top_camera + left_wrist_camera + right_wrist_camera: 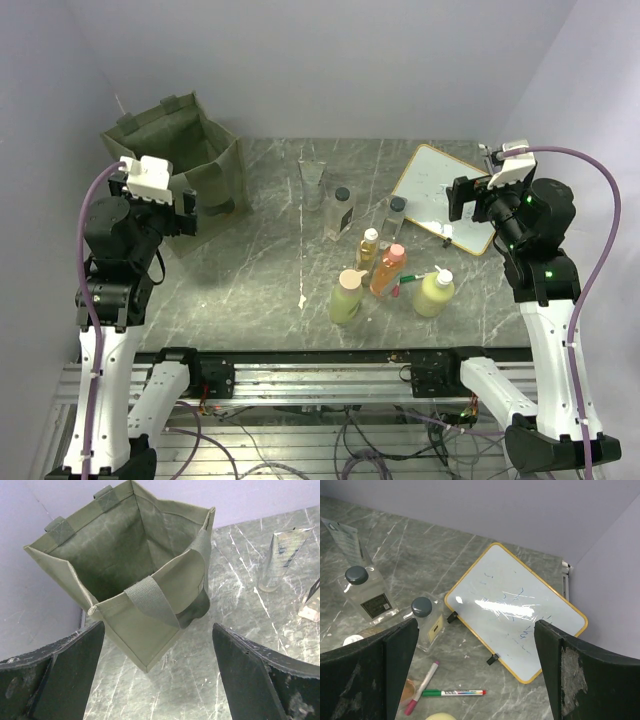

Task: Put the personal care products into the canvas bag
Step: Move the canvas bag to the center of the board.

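Left gripper [186, 213] and right gripper [461, 199] gape open, empty. Bag [192, 150] stands at the table's [250, 275] far-left corner, bottles [388, 268] mid-table.

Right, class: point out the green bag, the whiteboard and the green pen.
green bag [135, 635], left wrist view, on its near outer wall.
whiteboard [515, 610], right wrist view, on the middle of its white face.
green pen [452, 693], right wrist view, on its barrel.

Olive-green canvas bag [120, 550], grey white-veined table [250, 270], orange bottle [388, 270]
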You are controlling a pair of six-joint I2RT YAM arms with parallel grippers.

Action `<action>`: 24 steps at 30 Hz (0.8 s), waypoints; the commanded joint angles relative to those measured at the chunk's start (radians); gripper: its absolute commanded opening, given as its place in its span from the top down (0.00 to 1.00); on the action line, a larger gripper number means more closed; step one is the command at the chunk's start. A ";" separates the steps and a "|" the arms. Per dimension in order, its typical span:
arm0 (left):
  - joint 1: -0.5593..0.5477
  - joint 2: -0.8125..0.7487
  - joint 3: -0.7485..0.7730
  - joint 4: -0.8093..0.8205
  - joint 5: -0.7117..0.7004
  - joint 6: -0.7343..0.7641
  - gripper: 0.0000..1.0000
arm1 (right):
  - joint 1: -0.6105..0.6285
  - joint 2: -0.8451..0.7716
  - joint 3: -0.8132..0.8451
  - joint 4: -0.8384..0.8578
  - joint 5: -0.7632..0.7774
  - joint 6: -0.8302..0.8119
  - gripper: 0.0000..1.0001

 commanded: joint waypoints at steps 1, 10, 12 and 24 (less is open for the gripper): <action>0.012 -0.009 -0.015 0.030 -0.008 0.029 0.01 | -0.009 -0.006 -0.008 0.000 -0.018 -0.012 0.00; 0.013 -0.009 -0.012 0.028 -0.030 0.027 0.01 | -0.014 -0.005 -0.004 -0.014 -0.029 -0.026 0.00; 0.013 -0.014 -0.007 0.024 -0.036 0.038 0.01 | -0.014 -0.004 0.000 -0.016 -0.029 -0.034 0.00; 0.013 0.150 0.156 -0.145 0.018 0.186 0.01 | -0.013 0.024 0.012 -0.043 -0.161 -0.105 0.00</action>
